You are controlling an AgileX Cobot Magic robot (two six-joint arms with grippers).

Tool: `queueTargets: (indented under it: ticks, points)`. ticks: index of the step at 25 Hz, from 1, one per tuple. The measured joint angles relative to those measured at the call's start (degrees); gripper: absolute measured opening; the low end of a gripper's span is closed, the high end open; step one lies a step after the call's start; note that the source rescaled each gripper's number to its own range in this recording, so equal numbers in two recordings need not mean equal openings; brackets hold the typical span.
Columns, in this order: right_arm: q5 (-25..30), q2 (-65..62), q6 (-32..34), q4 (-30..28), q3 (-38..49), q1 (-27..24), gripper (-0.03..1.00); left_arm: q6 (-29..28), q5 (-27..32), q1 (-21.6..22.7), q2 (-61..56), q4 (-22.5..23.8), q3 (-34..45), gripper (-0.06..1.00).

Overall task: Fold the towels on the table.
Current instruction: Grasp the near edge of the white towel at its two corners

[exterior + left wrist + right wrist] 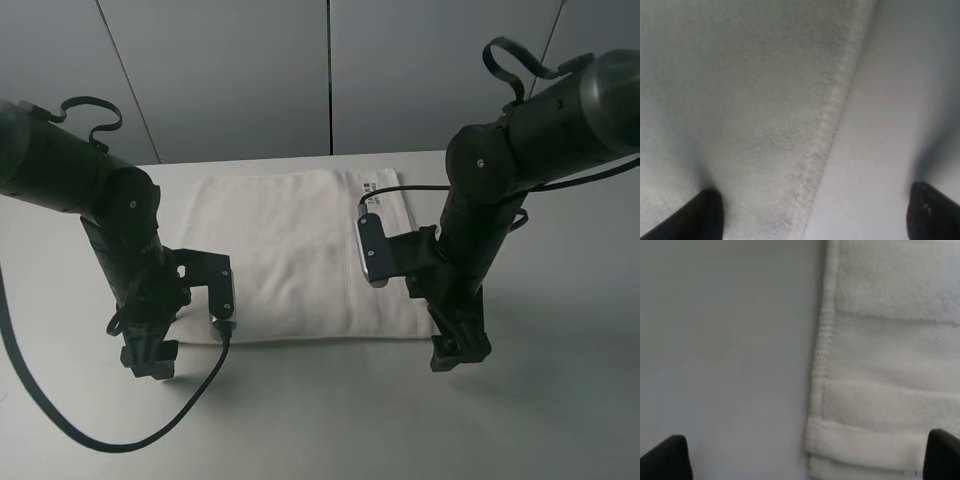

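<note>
Beneath the left gripper [815, 215], the hemmed edge of the white towel [740, 100] runs between its widely spread fingers, with one tip over the cloth and the other over the bare table [890, 125]. Under the right gripper [807, 460], also spread wide, lies a folded towel corner with woven border stripes [890, 355], one tip over table and one over cloth. Neither gripper holds anything.

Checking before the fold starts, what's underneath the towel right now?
The towel lies spread on the light grey table, whose surface shows along its near and side edges. Whatever is directly beneath the cloth is covered; no lump shows through it.
</note>
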Motion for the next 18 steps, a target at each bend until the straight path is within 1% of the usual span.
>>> queueTargets:
  ticks: [7,16,17,18]
  points:
    - [-0.27,3.67,-0.13,-2.91,0.0,0.46,1.0,0.0,0.0,0.0,0.0,-0.19,0.0,0.98]
    - [-0.69,4.79,1.7,-3.65,-0.23,0.8,1.0,0.0,0.0,0.0,0.1,-0.19,0.0,0.98]
    - [-0.69,4.78,2.0,-3.65,-0.33,0.8,0.98,0.0,-0.11,0.0,0.1,-0.19,0.0,0.98]
    - [-0.86,4.78,2.12,-3.65,-0.31,0.8,0.94,0.0,-0.11,0.0,0.2,-0.19,0.0,0.98]
